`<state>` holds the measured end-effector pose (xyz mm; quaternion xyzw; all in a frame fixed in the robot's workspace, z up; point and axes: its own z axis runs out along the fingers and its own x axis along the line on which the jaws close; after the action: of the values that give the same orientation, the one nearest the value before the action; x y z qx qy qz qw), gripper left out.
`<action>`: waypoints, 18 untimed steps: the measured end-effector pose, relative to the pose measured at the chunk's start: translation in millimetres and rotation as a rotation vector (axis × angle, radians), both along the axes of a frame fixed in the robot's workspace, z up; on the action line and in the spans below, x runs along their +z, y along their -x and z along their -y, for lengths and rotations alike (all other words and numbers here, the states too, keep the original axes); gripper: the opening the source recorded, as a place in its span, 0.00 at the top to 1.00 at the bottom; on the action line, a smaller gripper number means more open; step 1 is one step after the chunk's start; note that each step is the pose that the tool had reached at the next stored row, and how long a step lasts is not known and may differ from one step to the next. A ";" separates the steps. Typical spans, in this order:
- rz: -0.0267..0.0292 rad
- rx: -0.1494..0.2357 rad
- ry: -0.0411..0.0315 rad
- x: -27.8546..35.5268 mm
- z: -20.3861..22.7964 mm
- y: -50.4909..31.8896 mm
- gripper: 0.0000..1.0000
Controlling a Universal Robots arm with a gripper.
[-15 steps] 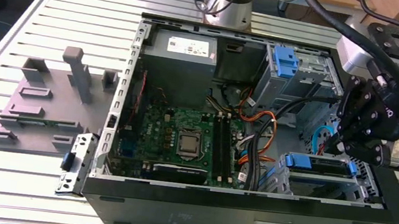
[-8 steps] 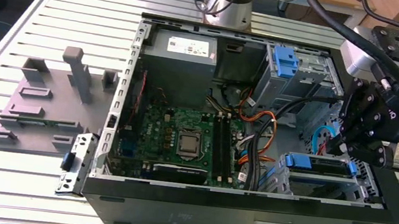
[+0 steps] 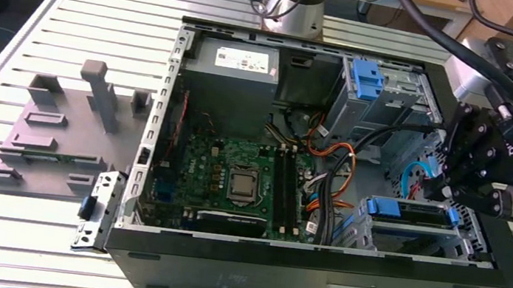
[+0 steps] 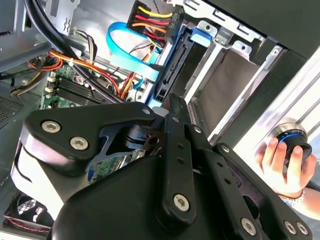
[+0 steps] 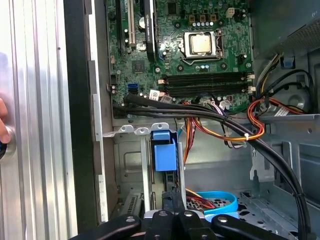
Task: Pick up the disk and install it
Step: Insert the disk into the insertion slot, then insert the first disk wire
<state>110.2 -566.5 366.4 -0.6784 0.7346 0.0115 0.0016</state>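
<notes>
The disk (image 3: 413, 213), silver with a bright blue frame, sits inside the lower drive bay of the open computer case (image 3: 319, 271), at the exterior view's right. In the first wrist view the disk (image 5: 164, 155) stands edge-on in the bay with its blue tab showing. My black gripper (image 3: 444, 189) hangs just above that bay. In both wrist views its fingers are pressed together, and the gripper (image 4: 171, 101) tip is right at the disk's dark end (image 4: 167, 75). The gripper (image 5: 174, 201) holds nothing that I can see.
Orange, black and blue cables (image 3: 329, 161) run past the bay beside the motherboard (image 3: 232, 178). An upper drive cage (image 3: 374, 85) carries another blue piece. A grey fixture (image 3: 59, 133) lies on the slatted table at the exterior view's left. A person's hand (image 4: 282, 160) grips a knob outside the case.
</notes>
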 end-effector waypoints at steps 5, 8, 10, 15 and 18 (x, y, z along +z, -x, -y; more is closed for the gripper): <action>0.0000 0.000 0.0000 -0.5 0.0 -4.8 0.89; 0.0000 0.000 0.0000 -0.6 0.0 -7.4 0.89; 0.0000 0.000 0.0000 -0.7 0.0 -8.1 0.89; 0.0000 0.000 -0.0001 -0.7 0.0 -8.5 0.89; 0.0000 0.000 0.0000 -0.7 0.0 -9.5 0.89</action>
<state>119.7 -566.5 365.7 -0.6785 0.7345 0.0115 0.0016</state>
